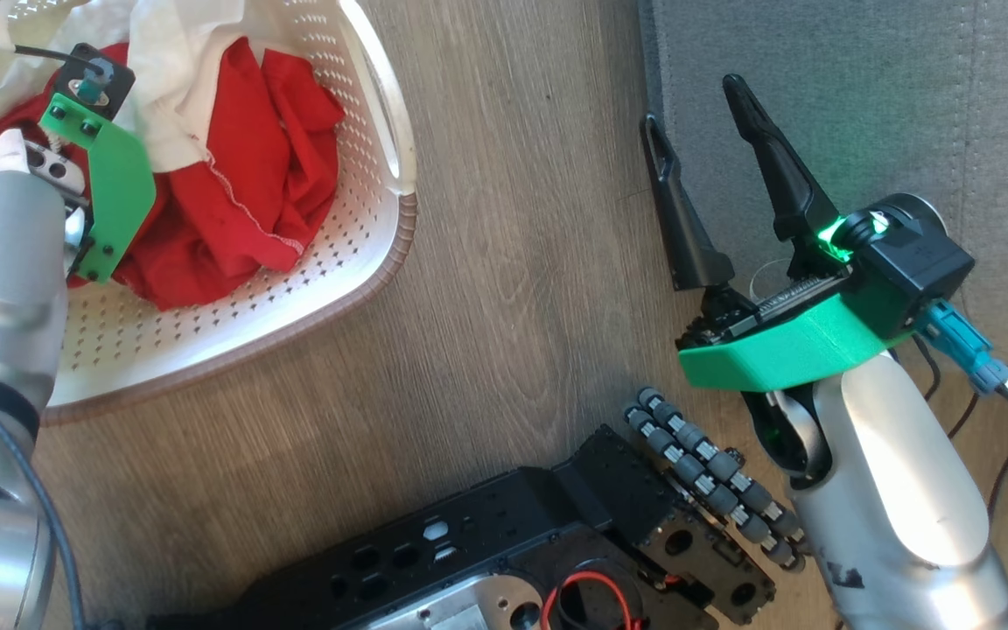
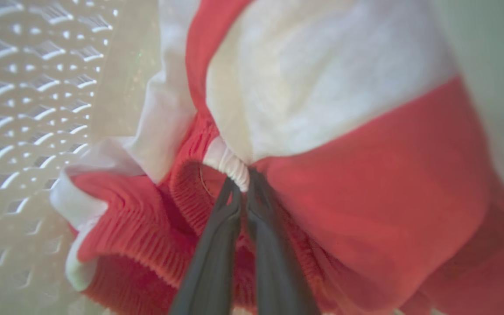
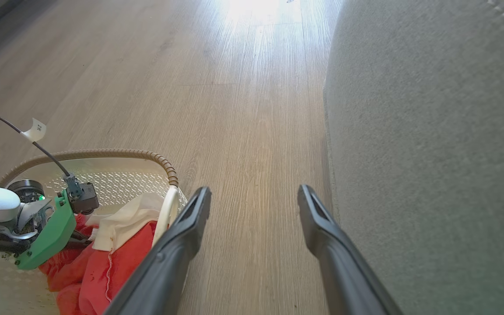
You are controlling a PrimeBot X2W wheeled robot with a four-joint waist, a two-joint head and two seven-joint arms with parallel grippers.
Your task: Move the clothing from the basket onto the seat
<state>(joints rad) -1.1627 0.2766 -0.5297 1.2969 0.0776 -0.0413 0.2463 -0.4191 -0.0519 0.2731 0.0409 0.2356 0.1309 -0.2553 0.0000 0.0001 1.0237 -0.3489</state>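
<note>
Clothing (image 1: pixel 241 201), red with white panels, lay bunched inside the basket (image 1: pixel 364 262), which sat on the wood floor (image 1: pixel 513 262) on the robot's left. We saw the left gripper (image 2: pixel 242 186) down in the pile, its two dark fingers (image 2: pixel 217 245) pinched together on a white ribbed edge of the red fabric. The perforated basket wall showed blurred beside it. We logged the right gripper (image 1: pixel 690 103) hanging over the floor at the near edge of the seat (image 1: pixel 863 105), jaws spread wide, nothing between them. The seat was grey with pale stitched seams, on the robot's right, apart from the basket with bare floor between them. We also noted the robot's black base (image 1: pixel 486 534) at the bottom of the head view.
</note>
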